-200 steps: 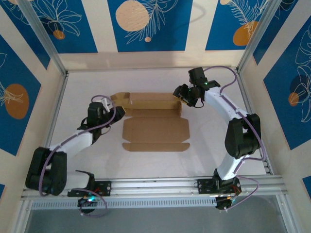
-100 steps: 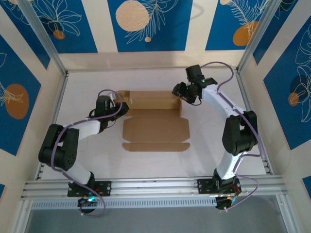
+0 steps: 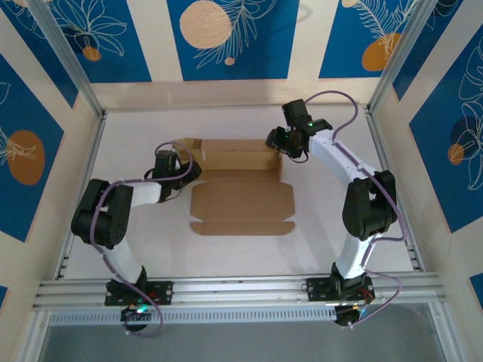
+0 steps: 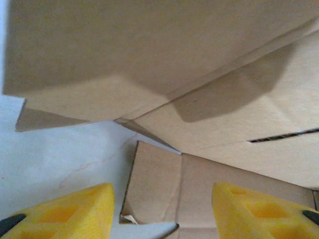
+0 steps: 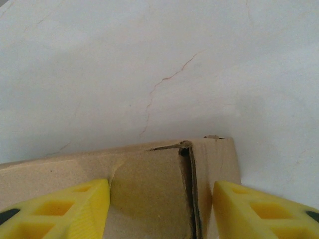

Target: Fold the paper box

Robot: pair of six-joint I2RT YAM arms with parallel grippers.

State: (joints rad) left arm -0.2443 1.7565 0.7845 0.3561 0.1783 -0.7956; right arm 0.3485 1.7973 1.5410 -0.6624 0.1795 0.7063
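White table [image 3: 317,253], paper box [image 3: 241,202] part-folded, left hand [image 3: 190,169] spread, right hand [image 3: 275,143] spread

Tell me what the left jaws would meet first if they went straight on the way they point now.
Most likely the paper box: its raised flaps stand straight ahead of the left jaws in the wrist view, though how near is unclear.
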